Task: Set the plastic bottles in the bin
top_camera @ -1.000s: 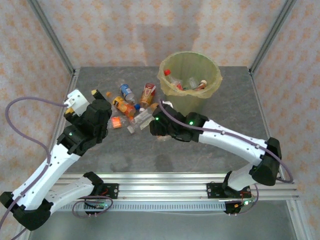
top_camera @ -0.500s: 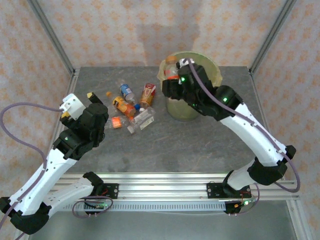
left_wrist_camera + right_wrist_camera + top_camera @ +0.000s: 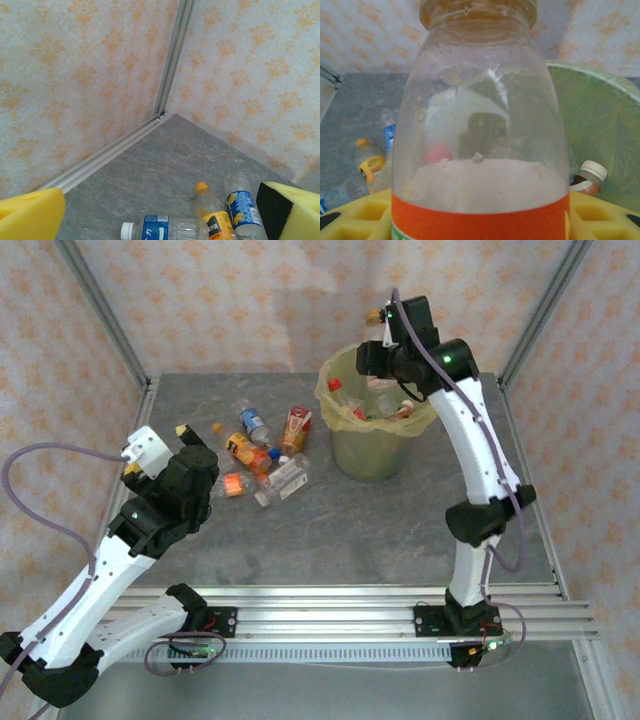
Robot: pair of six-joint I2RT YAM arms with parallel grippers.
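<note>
Overhead, the right hand (image 3: 386,332) grips a bottle (image 3: 376,314) above the bin (image 3: 372,450), more bottles (image 3: 262,452) lying left of it on the counter (image 3: 400,530). Left wrist: the left hand (image 3: 162,212) gapes wide over three bottles (image 3: 215,220). Right wrist: the orange-labelled bottle (image 3: 480,125), clamped, fronts the bin's (image 3: 605,125) rim.

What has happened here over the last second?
The right gripper carried an orange-labelled bottle up from the table to above the bin, still gripping it. The left arm barely shifted; the other bottles stayed put.
</note>
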